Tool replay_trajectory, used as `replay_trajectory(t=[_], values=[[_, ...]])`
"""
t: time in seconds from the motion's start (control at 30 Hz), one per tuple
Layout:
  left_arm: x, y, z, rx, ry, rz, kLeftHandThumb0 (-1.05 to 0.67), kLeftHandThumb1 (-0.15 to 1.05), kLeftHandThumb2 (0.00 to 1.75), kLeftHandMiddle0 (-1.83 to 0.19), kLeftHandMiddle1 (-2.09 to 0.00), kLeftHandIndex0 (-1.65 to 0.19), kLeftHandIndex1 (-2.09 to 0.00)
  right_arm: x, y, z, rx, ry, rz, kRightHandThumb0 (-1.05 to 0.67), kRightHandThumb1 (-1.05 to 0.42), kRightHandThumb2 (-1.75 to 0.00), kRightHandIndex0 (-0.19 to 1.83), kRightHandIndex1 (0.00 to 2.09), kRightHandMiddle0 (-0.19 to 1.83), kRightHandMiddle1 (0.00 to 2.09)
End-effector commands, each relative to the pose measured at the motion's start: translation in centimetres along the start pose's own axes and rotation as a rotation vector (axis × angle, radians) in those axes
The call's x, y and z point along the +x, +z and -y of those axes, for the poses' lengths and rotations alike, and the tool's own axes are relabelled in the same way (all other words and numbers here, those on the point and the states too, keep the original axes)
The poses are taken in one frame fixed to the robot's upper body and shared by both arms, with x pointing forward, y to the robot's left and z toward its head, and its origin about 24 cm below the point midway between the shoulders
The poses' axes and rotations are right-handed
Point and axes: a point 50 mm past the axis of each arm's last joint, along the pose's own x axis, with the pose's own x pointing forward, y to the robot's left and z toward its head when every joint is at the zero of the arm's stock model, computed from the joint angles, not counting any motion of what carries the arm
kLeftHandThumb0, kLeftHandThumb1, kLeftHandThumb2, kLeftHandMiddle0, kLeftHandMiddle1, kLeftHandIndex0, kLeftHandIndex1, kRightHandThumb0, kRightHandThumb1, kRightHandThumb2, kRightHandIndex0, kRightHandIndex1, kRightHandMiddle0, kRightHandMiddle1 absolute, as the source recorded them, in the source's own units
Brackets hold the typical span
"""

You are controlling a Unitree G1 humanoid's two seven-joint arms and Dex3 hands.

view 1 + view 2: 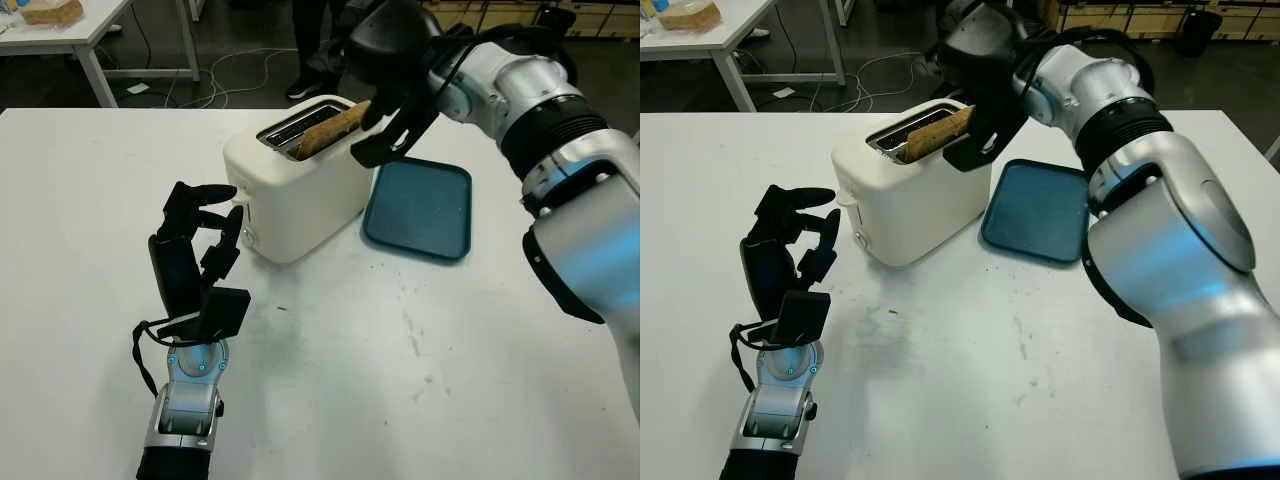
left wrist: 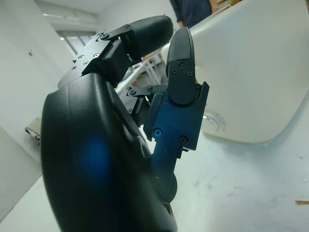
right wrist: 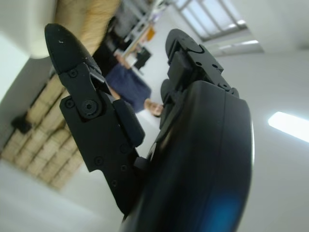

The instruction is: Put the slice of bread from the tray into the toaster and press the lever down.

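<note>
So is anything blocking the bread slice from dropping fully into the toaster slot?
Nothing visible does. The tan bread slice sits tilted, partly inside the slot of the white toaster, with the black right hand at its raised end. The left hand is nearly closed beside the toaster.

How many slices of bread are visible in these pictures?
1. The slice of bread stands tilted in a slot of the toaster, partly sticking out. The blue tray holds none. More could be hidden inside the toaster.
</note>
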Motion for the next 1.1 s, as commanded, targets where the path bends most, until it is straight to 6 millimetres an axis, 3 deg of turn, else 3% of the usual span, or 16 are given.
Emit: replay_trajectory(t=[0.0,0.1,0.2,0.47,0.63,0.83,0.97,1.07], values=[[0.1,0.1,-0.1,-0.002,0.008,0.01,-0.41,0.92,0.27,-0.55,-1.53,-0.51,-1.15,-1.4,-0.8,-0.7,0.18,-0.117,-0.026,-0.63,-0.89,-0.07,0.3,0.67,0.62,0.09],[0.2,0.1,-0.3,0.011,0.011,0.011,-0.42,0.92,0.27,-0.54,-1.53,-0.51,-1.14,-3.0,-1.5,-1.7,0.402,-0.283,-0.082,-0.58,-0.92,-0.13,0.46,0.66,0.73,0.11],[0.4,0.1,-0.5,0.007,0.004,0.019,-0.4,0.92,0.27,-0.54,-1.53,-0.51,-1.14,-5.4,-2.4,-3.9,0.677,-0.426,-0.177,-0.5,-0.92,-0.07,0.64,0.72,0.86,0.13],[0.8,0.1,-0.6,0.02,-0.007,0.017,-0.4,0.92,0.27,-0.55,-1.5,-0.51,-1.13,-12.8,-2.4,-10.8,1.005,-0.475,-0.342,-0.36,-0.92,-0.15,0.72,0.87,0.91,0.06],[1.2,0.2,-0.6,0.032,-0.018,0.024,-0.41,0.92,0.26,-0.57,-1.49,-0.52,-1.12,-16.6,-0.6,-13.1,1.144,-0.486,-0.404,-0.34,-0.92,-0.21,0.84,0.39,0.94,0.01],[1.5,0.2,-0.6,0.052,-0.021,0.027,-0.41,0.92,0.26,-0.58,-1.46,-0.54,-1.09,-19.3,2.2,-13.4,1.215,-0.571,-0.417,-0.35,-0.92,-0.18,0.94,0.33,0.96,0.02],[1.6,0.2,-0.6,0.058,-0.021,0.024,-0.41,0.92,0.26,-0.59,-1.44,-0.55,-1.08,-19.9,3.9,-13.3,1.22,-0.625,-0.437,-0.35,-0.92,-0.16,0.76,0.85,1.02,0.02],[1.8,0.1,-0.8,0.111,-0.024,0.042,-0.4,0.92,0.26,-0.6,-1.44,-0.56,-1.07,-20.0,5.1,-13.4,1.237,-0.63,-0.467,-0.35,-0.92,-0.15,0.77,0.98,1.02,0.02]])
